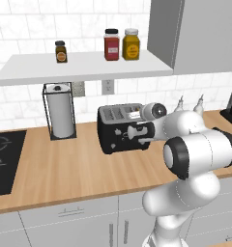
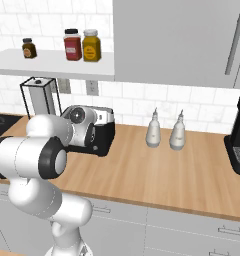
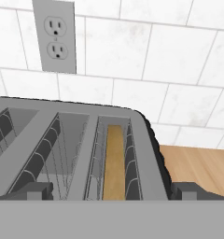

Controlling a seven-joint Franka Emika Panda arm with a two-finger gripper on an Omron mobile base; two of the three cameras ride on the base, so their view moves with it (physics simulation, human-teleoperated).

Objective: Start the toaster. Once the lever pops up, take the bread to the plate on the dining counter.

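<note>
Hovering close over the toaster [image 3: 86, 154], the gripper [image 3: 111, 191] has its jaws spread wide and empty. That suits pressing the lever first, since the bread [image 3: 115, 163] sits deep in the rightmost slot.

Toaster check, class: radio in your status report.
Gripper open above the toaster. Bread in its rightmost slot. Nothing in the way.

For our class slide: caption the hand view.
Open tool above the toaster, bread in its rightmost slot.
</note>
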